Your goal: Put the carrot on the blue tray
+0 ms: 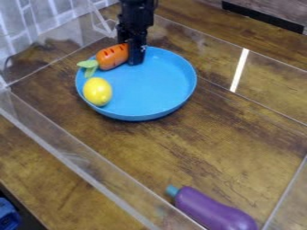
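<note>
One gripper (pixel 133 52) presses against the carrot (pixel 110 57) at the blue tray (pixel 162 90) rim.

A lab test bench; clear acrylic walls (pixel 72 157) fence a wooden tabletop (pixel 228 144).

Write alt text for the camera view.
A gripper pointing down presses against a carrot lying over the far-left rim of a blue tray that also holds a lemon; an eggplant lies on the wooden table.

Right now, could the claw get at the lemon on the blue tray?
Probably yes. The lemon lies uncovered on the blue tray, with nothing over it. The claw stands at the carrot on the tray's far rim, a short sidestep away.
</note>
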`<state>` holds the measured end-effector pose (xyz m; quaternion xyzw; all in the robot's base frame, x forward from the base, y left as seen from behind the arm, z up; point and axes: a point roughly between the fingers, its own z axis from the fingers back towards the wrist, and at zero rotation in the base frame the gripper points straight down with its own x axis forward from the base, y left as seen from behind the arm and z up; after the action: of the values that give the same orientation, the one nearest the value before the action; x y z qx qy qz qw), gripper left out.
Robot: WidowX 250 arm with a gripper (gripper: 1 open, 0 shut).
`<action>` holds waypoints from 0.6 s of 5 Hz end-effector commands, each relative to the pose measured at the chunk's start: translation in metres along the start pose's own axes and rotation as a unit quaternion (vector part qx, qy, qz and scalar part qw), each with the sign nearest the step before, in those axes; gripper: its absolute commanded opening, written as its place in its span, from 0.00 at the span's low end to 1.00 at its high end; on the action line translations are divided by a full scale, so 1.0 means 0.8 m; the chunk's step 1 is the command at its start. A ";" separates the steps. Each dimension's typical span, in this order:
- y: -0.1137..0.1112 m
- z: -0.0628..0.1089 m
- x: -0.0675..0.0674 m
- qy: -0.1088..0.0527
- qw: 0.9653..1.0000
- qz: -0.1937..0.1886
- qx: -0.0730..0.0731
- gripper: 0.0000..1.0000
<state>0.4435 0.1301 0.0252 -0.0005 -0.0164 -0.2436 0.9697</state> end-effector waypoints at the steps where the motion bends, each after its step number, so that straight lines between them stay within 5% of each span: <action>1: 0.020 0.031 -0.011 -0.010 0.999 -0.030 0.014 0.00; 3: 0.016 0.053 -0.005 -0.008 0.996 -0.091 0.012 0.00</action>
<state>0.4354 0.1406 0.0373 -0.0148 0.0032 -0.3249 0.9456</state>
